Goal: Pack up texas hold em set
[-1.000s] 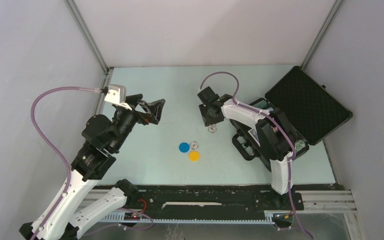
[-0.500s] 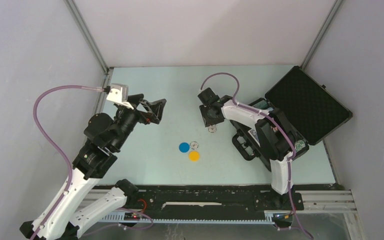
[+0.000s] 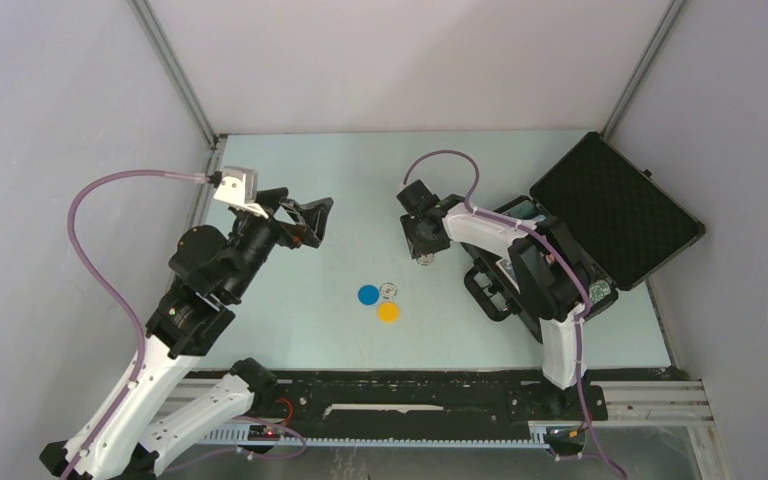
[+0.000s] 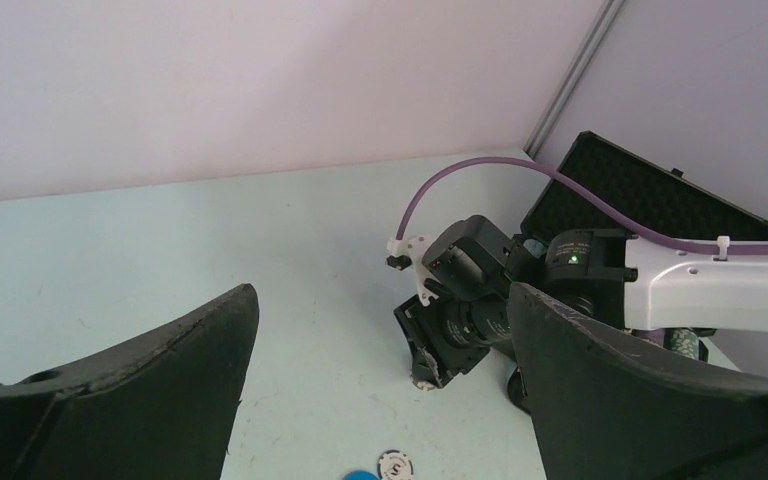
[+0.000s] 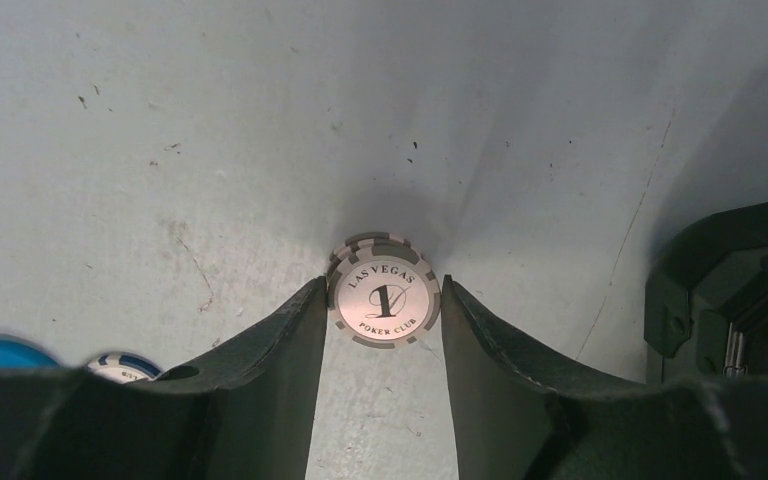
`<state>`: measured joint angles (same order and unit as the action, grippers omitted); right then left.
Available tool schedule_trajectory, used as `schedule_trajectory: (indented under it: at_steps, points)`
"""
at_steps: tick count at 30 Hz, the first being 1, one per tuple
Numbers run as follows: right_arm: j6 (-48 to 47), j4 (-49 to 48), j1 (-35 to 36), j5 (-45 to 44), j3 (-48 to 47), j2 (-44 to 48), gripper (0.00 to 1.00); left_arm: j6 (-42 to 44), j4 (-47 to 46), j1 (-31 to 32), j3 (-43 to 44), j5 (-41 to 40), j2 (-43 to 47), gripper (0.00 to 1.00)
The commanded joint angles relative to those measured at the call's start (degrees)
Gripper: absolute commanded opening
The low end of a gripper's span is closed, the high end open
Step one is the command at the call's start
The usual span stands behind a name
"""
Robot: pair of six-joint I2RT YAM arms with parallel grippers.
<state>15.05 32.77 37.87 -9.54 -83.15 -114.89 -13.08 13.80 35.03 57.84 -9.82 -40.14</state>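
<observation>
1. our right gripper [image 5: 383,286] is pointing down at the table [image 5: 160,120], its fingers [image 5: 280,340] standing about half apart and pressing on both sides of a short stack of grey-and-white chips [image 5: 384,300]. the top one is showing "las vegas poker club".
2. the stack is sitting at table level, and we are not able to tell whether it is resting there or just lifted.
3. nearer the arm bases, a blue disc [image 3: 368,294], a yellow disc [image 3: 388,312] and a lone chip [image 3: 388,291] are lying close together, apart from the stack.
4. the case [image 3: 615,205] is lying open at the table's right side, just beside the gripper, with the right arm covering much of its base.
5. our left gripper [image 3: 315,222] is hanging over the table's left side, spread wide and holding nothing, well apart from the rest.
</observation>
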Motion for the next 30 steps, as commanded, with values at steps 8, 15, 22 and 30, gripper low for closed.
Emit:
schedule_trajectory:
  at_steps: [8,15,22,30]
  points:
    - [1.13,-1.62,-0.39,-0.16,0.19,0.21,0.64,-0.37,-2.15,0.39,-1.74,0.64,-0.35,1.0]
    - [0.82,-2.12,-0.24,-0.47,0.35,4.82,0.73,-0.65,-2.33,0.35,-1.78,0.86,-0.74,1.0]
    - [4.77,-6.8,-0.31,-2.94,5.44,10.09,0.89,-0.98,-2.66,1.26,-2.14,0.82,-2.97,1.0]
    - [11.04,-1.44,1.69,-10.17,7.13,12.24,1.0,-1.95,-2.51,1.31,-1.75,2.6,-3.23,1.0]
